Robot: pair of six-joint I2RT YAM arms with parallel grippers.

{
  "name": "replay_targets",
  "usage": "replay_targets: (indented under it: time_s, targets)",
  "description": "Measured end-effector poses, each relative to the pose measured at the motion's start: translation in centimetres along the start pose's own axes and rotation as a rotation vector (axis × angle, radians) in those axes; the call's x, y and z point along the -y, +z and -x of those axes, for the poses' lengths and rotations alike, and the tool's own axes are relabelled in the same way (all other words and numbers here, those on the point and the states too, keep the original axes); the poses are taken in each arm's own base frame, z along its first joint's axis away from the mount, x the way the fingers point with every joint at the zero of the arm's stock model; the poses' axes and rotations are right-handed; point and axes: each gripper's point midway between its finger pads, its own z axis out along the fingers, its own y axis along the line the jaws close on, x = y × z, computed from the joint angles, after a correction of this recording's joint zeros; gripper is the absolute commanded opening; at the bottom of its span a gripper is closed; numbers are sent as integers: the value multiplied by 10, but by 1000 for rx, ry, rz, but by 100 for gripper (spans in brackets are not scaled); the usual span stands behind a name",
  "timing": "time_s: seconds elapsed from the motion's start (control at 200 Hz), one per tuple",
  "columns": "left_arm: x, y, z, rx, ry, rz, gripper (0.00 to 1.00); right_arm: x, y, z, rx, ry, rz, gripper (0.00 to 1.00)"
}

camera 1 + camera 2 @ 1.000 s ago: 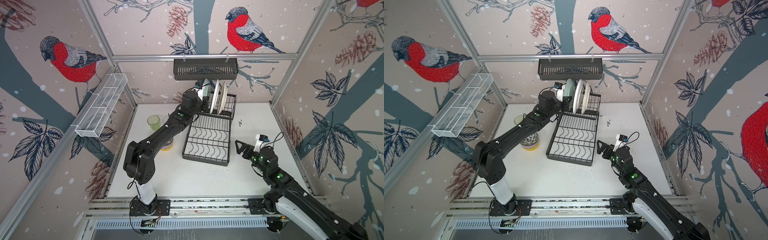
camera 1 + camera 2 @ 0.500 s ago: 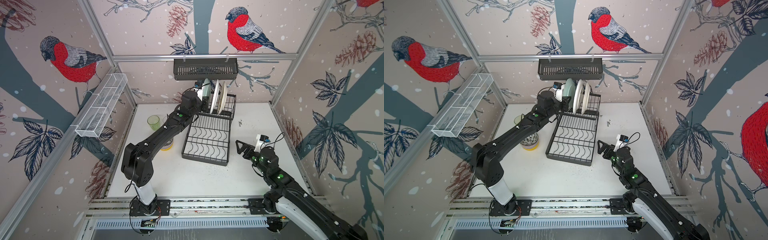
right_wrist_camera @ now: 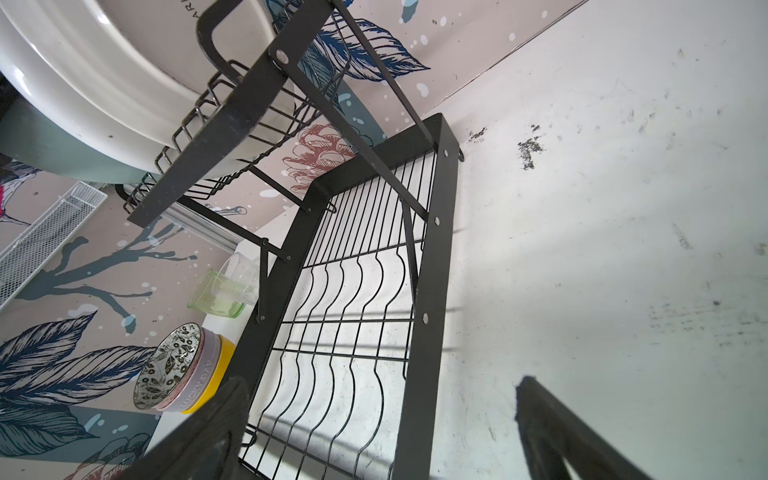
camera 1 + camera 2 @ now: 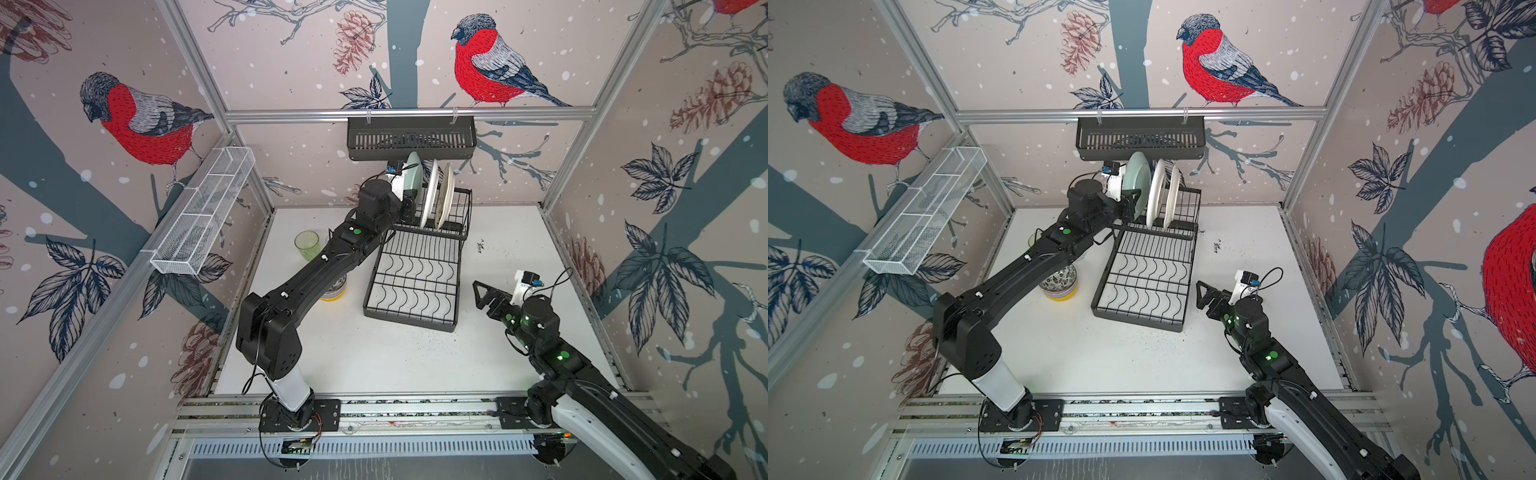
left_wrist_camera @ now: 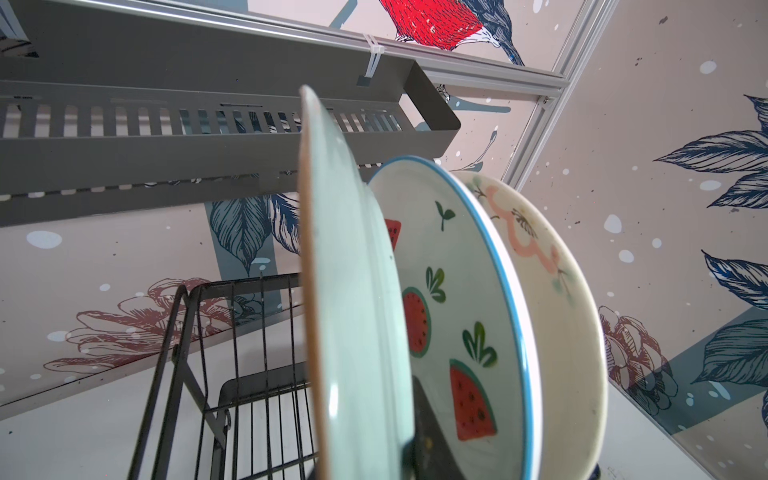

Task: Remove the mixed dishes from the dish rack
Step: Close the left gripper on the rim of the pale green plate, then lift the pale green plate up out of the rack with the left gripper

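The left gripper [image 4: 1133, 203] is clamped on the near edge of the pale green plate [image 4: 1138, 176], which stands upright in the raised tier of the dish rack [image 4: 1144, 286]. The white fruit-patterned plate [image 5: 457, 311] and the cream plate [image 5: 557, 291] stand just beside it in the same tier. The right gripper [image 4: 482, 291] hovers near the rack's lower tray, jaws fully apart, holding nothing. The stacked bowls [image 4: 1059, 284] and green glass [image 4: 307, 245] rest on the table [image 4: 519, 249].

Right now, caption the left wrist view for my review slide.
Left gripper clamped on pale green plate, beside watermelon plate.
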Motion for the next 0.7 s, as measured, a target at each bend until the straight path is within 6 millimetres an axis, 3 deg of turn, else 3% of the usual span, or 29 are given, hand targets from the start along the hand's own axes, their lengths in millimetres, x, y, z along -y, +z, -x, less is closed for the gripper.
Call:
replay_targets:
  time_s: [0.365, 0.7]
  targets:
    - [2, -10, 14, 29, 24, 1, 0, 1, -1, 0, 0, 0, -1, 100]
    - [2, -34, 28, 60, 24, 17, 0, 0, -1, 1, 2, 1, 0, 100]
